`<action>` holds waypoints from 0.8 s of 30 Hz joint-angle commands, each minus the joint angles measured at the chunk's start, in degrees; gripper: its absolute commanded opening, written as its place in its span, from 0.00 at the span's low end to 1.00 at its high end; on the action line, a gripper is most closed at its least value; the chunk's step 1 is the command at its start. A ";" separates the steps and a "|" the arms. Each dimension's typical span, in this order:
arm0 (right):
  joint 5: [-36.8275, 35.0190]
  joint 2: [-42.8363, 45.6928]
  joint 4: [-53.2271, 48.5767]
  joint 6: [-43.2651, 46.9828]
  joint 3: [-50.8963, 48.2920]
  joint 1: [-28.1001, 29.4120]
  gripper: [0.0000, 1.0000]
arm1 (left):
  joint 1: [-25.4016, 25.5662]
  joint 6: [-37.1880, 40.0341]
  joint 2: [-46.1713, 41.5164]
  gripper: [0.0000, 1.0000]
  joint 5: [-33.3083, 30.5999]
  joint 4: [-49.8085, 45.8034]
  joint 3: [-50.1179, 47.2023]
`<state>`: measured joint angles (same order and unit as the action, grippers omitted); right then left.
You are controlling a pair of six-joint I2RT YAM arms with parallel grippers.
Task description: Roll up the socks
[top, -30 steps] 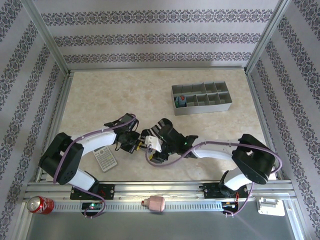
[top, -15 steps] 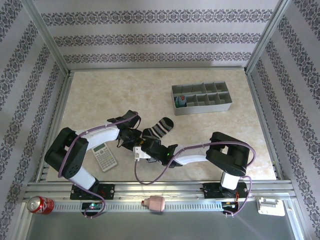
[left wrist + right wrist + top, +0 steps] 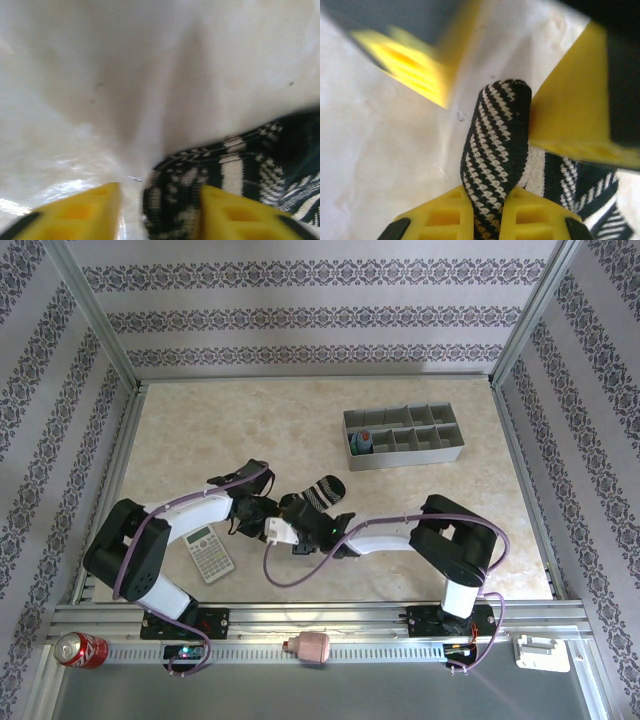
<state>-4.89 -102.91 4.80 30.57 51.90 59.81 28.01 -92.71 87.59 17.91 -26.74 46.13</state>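
The black-and-white striped sock (image 3: 320,491) lies mid-table, its near end bunched between both grippers. My right gripper (image 3: 490,215) is shut on a raised fold of that sock (image 3: 495,150); from above it sits at the sock's lower-left end (image 3: 287,523). My left gripper (image 3: 160,210) is open, its yellow fingers (image 3: 85,210) straddling the sock's patterned end (image 3: 180,200), which rests against the right finger. From above, the left gripper (image 3: 262,510) is just left of the right one. A blue and orange bundle (image 3: 364,443) sits in the grey tray.
A grey calculator (image 3: 210,552) lies left of the grippers, beside the left arm. The grey divided tray (image 3: 440,445) stands at the back right. A red can (image 3: 78,649) and a pink object (image 3: 313,646) rest on the front rail.
My left gripper has opened and let go of the sock's end. My right gripper has reached left and closed on that end. The sock has shifted slightly.
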 commanded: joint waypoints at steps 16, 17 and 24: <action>42.43 -12.25 -19.79 -19.44 5.98 -16.39 0.00 | -0.90 2.18 -12.33 0.53 -0.60 14.47 -11.14; 44.17 -13.21 -20.27 -20.44 6.53 -17.30 0.00 | -0.69 2.09 -11.79 0.52 -0.12 16.86 -11.76; 50.25 -16.78 -23.06 -22.81 7.94 -20.76 0.00 | 0.55 3.05 -9.13 0.56 -1.65 23.14 -12.25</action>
<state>46.33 -114.21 -5.32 9.85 62.70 39.44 27.66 -90.83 77.58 16.62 -9.93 34.22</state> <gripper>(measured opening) 0.104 0.555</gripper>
